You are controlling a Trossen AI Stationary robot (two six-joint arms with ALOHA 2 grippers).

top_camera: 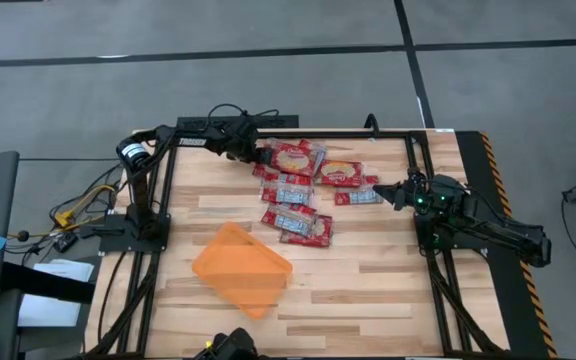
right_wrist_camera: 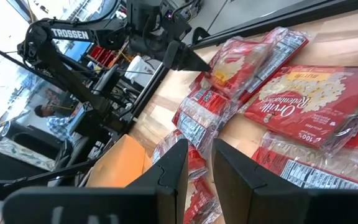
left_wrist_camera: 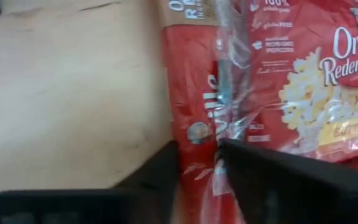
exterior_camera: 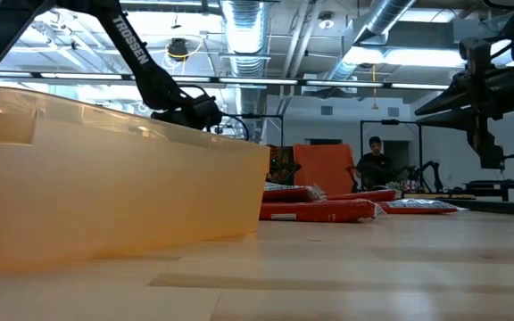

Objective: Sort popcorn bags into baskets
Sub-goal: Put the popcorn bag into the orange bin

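Orange basket [top_camera: 241, 268] sits on the wooden table [top_camera: 368, 285], holding nothing. Beyond it, the left gripper [top_camera: 264, 158] is closing on the edge of one popcorn bag [left_wrist_camera: 197, 93] in the pile of popcorn bags [top_camera: 308, 190]. Right of the pile, the right gripper [top_camera: 396, 192] hovers, fingers slightly parted.

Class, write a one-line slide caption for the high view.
Left gripper closing on a popcorn bag at the pile's edge; orange basket sits empty.

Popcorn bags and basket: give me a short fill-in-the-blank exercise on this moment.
1. The orange basket holds ____ popcorn bags.
2. The left gripper is at the pile's ____ edge, closing on a popcorn bag.
3. The right gripper holds ____.

Missing words: no; far; nothing
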